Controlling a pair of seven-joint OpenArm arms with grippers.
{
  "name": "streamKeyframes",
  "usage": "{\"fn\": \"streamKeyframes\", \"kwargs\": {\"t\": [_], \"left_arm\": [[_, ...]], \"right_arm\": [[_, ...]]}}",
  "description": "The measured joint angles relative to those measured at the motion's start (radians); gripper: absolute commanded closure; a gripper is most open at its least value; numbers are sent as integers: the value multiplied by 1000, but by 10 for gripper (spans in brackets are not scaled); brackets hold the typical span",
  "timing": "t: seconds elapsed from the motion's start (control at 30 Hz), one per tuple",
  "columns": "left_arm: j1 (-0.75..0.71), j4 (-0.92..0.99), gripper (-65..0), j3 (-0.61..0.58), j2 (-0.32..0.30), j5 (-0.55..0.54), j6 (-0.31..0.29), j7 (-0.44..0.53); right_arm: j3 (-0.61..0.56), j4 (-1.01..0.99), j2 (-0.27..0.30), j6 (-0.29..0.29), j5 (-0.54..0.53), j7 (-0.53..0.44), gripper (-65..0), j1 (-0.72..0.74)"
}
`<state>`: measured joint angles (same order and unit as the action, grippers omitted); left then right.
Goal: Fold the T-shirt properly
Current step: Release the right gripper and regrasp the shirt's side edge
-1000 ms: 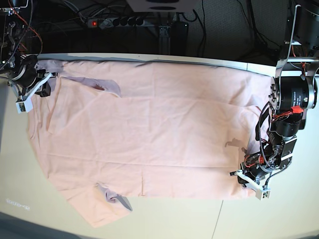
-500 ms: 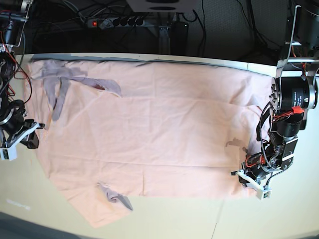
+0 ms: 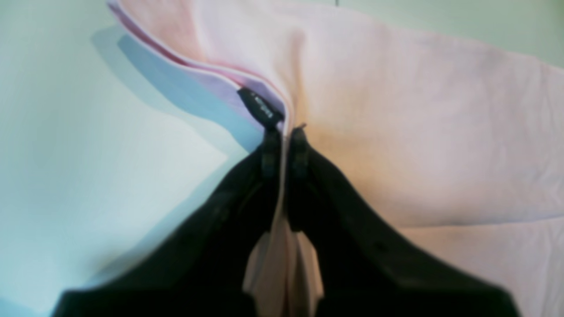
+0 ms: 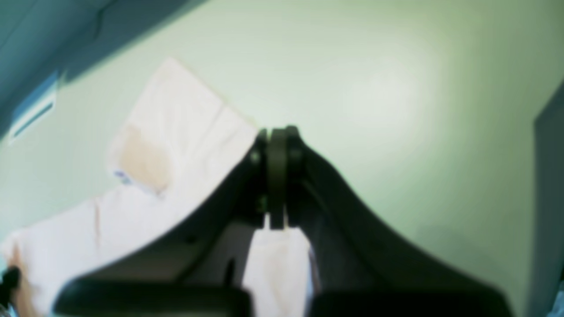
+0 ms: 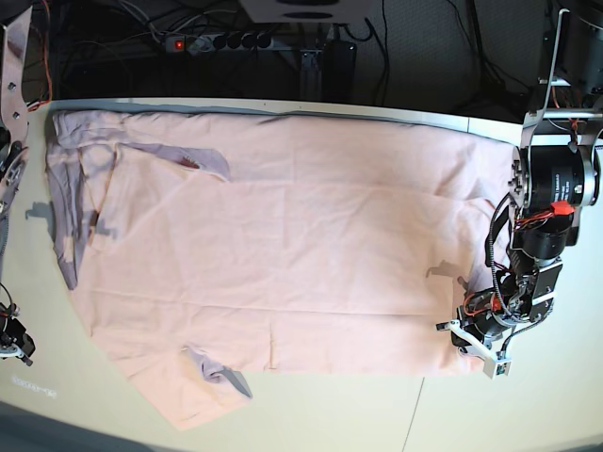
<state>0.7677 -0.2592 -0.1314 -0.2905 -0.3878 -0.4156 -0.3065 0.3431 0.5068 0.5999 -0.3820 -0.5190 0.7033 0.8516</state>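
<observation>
The T-shirt [image 5: 283, 254] is soft, light and limp; grip seams and corners. Your left hand [image 3: 284, 132] pinches its hem. Your right hand [image 4: 275, 136] is closed, seemingly empty.

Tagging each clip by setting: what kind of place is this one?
Most likely a robotics lab bench: a pale table with a pink T-shirt spread on it, two bare-wired robot arms, and a power strip with cables behind.

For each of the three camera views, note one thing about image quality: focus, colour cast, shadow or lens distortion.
Base view: sharp, but the lens bows the far table edge. Left wrist view: soft focus, bluish cast; the T-shirt hem throws a blue shadow, and the left gripper is a dark blur. Right wrist view: blurriest, green-tinted; the right gripper is only a silhouette.
</observation>
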Motion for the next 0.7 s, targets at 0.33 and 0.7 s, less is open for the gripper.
{"fn": "streamKeyframes", "kwargs": {"t": [0.33, 0.7], "left_arm": [[0, -1, 0, 0, -3, -4, 0, -10], [3, 0, 0, 0, -1, -6, 0, -11]], "right_arm": [[0, -193, 80, 0, 64, -56, 0, -1], [0, -193, 76, -1, 139, -126, -443, 5]]}}
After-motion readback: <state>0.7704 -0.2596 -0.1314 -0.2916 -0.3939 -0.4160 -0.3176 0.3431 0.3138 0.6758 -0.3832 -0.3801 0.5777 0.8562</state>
